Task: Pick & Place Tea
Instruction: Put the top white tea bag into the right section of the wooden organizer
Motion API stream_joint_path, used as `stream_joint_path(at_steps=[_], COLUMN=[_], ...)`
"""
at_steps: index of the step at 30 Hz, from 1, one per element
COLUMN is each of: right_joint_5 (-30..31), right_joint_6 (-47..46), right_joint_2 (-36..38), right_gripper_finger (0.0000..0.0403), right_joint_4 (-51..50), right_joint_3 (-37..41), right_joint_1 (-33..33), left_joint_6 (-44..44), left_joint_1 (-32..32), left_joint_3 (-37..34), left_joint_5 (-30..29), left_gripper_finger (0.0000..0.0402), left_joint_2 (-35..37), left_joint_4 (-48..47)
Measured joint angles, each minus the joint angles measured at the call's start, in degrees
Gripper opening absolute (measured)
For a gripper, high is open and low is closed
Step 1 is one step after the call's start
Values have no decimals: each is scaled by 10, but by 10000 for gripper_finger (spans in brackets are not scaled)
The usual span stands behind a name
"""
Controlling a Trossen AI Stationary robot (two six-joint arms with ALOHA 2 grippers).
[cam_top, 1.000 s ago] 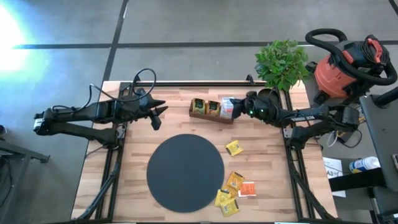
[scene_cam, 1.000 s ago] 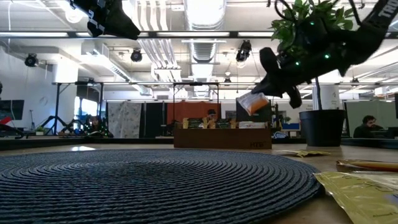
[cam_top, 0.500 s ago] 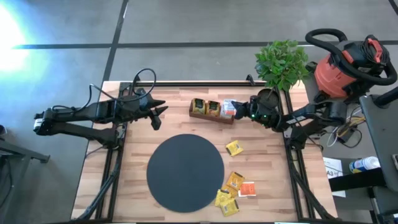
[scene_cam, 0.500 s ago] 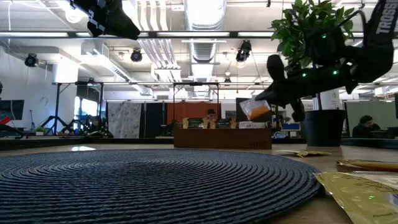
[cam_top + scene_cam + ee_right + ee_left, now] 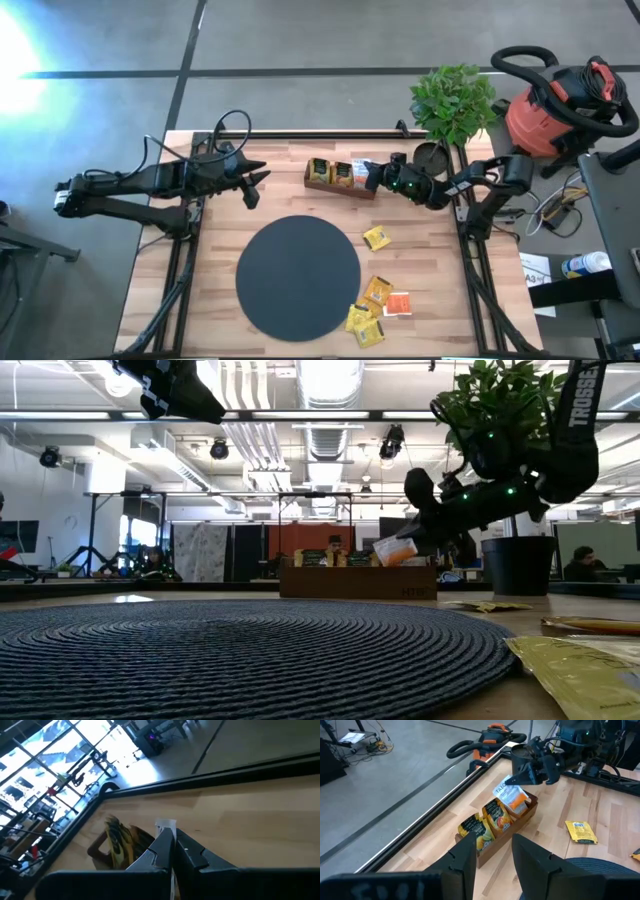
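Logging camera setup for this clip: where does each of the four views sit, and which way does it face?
High: overhead, straight down on the table; both arms show.
Low: table height, across the black disc toward the room; right gripper shows.
Left wrist: past the left gripper toward the wooden tray.
Right wrist: along shut fingers pinching the tea sachet.
Shared: tray and held sachet appear in all.

- A robotics lab in an open industrial hall.
- Two arms are bolted to a wooden counter (image 5: 290,205) on a black frame.
- Bare ducts (image 5: 330,400) and spotlights (image 5: 390,445) hang from the ceiling.
- Tripods (image 5: 85,555) and dark screens (image 5: 205,550) stand at 12 o'clock.
- A shop vacuum (image 5: 560,105) sits on the concrete floor (image 5: 300,40) at 2 o'clock.
- A person (image 5: 583,563) sits at a desk far behind.
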State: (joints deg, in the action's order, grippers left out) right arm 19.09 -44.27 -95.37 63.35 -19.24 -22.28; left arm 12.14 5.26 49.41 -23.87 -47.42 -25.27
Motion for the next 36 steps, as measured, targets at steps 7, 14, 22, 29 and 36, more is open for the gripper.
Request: stream_joint_path(at_steps=[7,14,22,29,36], right_joint_5=[5,-12,-26,-27,-30], right_joint_6=[15,18,54,76,83], right_joint_2=[-5,-10,-1,0,12], right_gripper_finger=[8,8,18,68,126], right_joint_4=[-8,-42,-46,-46,-46], right_joint_3=[5,0,1,1,1], right_joint_1=[0,0,0,0,0], left_joint_6=[0,0,2,2,3], left_joint_1=[0,0,0,0,0], left_joint_3=[0,0,0,0,0], left_joint_5=[0,0,0,0,0], left_gripper_finger=[119,119,119,119,119], left_joint_2=[0,0,0,0,0], left_joint_4=[0,0,0,0,0])
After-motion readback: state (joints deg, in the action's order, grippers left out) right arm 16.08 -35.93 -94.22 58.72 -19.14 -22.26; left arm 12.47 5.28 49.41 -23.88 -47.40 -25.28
